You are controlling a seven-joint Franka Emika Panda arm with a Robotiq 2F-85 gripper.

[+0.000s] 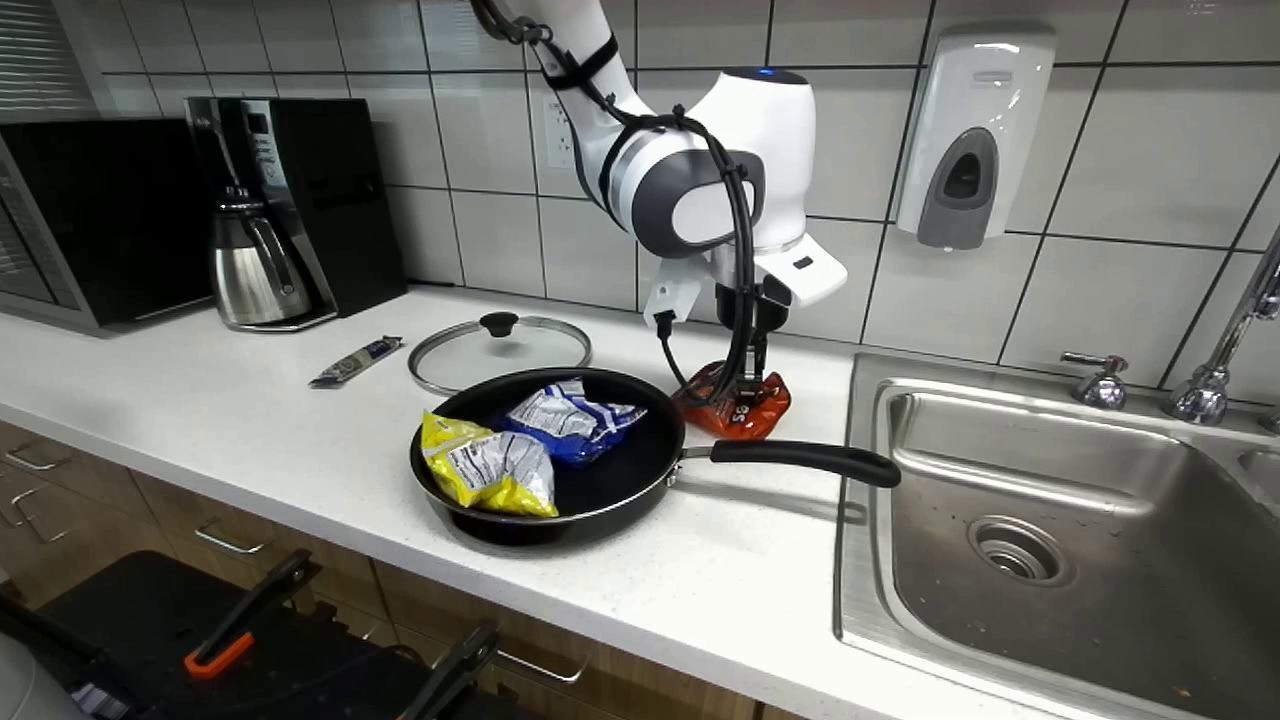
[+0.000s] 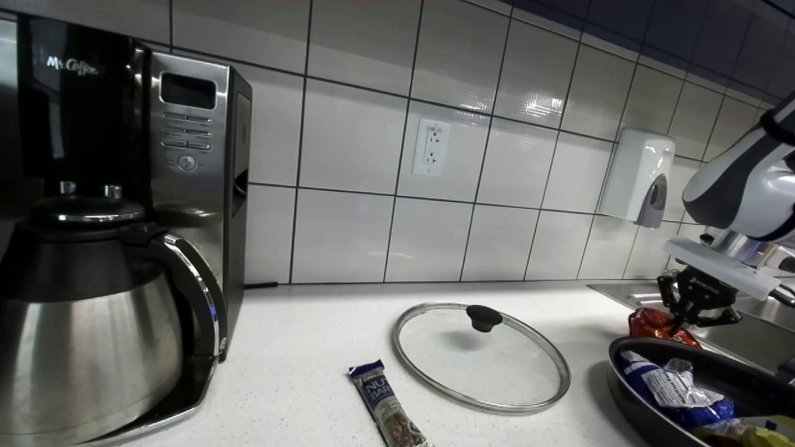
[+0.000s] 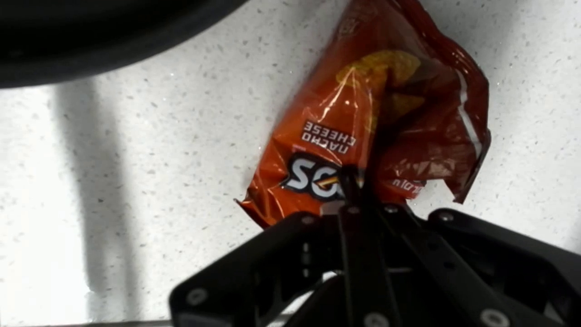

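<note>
A red-orange nacho cheese chip bag (image 3: pixel 336 104) lies on the white counter, creased down its middle. My gripper (image 3: pixel 356 188) is shut on that crease, its fingertips pressed together with the bag bunched on both sides; the pinched part itself is hidden. In both exterior views the gripper (image 1: pixel 750 385) points down onto the bag (image 1: pixel 768 412), low at the counter. Just beside it stands a black frying pan (image 1: pixel 600 490), holding a blue bag (image 1: pixel 570 425) and a yellow bag (image 1: pixel 490 470). The pan's rim (image 3: pixel 136 50) cuts into the wrist view at upper left.
The pan's handle (image 1: pixel 800 455) reaches toward the steel sink (image 1: pixel 1000 450), in front of the red bag. A glass lid (image 2: pixel 481 372) and a nut bar (image 2: pixel 385 397) lie on the counter. Behind are the tiled wall, a soap dispenser (image 1: pixel 975 140) and a coffee maker (image 1: pixel 310 200).
</note>
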